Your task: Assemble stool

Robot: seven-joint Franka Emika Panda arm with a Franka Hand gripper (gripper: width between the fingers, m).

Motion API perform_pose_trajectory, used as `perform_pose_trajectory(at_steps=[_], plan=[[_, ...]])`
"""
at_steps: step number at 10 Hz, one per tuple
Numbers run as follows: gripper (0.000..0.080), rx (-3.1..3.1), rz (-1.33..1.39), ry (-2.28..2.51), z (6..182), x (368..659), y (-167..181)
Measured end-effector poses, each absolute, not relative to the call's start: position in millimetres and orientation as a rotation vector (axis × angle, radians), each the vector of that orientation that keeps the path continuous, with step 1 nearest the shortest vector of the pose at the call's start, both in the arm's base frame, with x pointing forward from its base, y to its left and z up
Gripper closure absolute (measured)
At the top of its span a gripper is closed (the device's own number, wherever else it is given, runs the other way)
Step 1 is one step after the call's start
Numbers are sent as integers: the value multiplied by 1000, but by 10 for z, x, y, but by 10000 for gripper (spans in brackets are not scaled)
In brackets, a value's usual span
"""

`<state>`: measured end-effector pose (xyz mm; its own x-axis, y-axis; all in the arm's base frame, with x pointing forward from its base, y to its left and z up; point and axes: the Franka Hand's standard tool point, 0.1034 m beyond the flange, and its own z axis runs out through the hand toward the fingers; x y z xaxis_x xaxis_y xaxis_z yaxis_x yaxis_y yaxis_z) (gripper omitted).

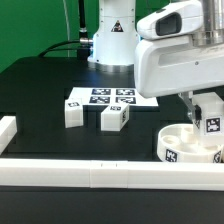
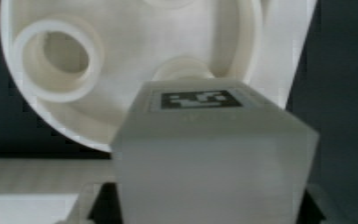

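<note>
gripping leg block (image 2: pixel 208 150) in pincer (image 1: pixel 207 120), upright over seat (image 1: pixel 176 148), ext view's right.

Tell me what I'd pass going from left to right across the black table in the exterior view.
Border rail end → first leg block → second leg block → round seat, where the gripper holds a third leg block.

Exterior view raised, mid-distance, facing across table (image 1: pixel 40 95) toward arm base (image 1: pixel 112 38), wrist view close behind leg block (image 2: pixel 211 150), shared seat (image 1: pixel 180 140) at exterior frame's lower right.
</note>
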<state>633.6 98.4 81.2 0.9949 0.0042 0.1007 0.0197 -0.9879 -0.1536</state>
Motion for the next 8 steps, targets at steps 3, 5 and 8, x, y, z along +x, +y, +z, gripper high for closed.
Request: perform_pose_trajectory(at_steps=[3, 5, 8], plan=[[459, -2966, -131, 304, 810, 6344, 953], [459, -2944, -129, 474, 811, 6361, 915], [459, -2910, -119, 642, 811, 6368, 875]])
